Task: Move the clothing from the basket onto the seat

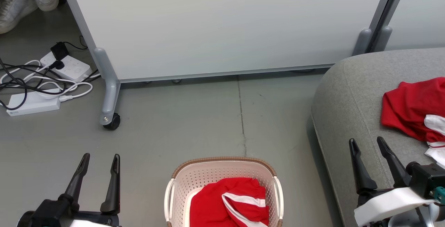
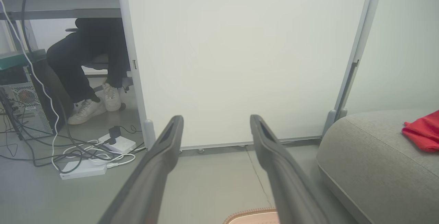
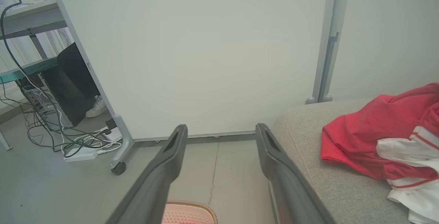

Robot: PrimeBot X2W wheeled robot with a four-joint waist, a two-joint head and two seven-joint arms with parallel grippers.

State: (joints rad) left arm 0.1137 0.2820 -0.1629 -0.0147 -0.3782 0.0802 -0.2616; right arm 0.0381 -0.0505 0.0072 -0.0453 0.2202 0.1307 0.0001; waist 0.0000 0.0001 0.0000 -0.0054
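Clothing (image 1: 222, 199) lies in the basket (image 1: 222, 159) — left pincer (image 1: 101, 156) and right pincer (image 1: 366, 140) both spread wide, empty.

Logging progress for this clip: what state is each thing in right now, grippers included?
basket: upright on the floor, holding one garment
red garment: crumpled inside the basket, ungripped
red and white clothing: heaped on the seat
left gripper: open, empty
right gripper: open, empty
power strip: black adapter plugged in
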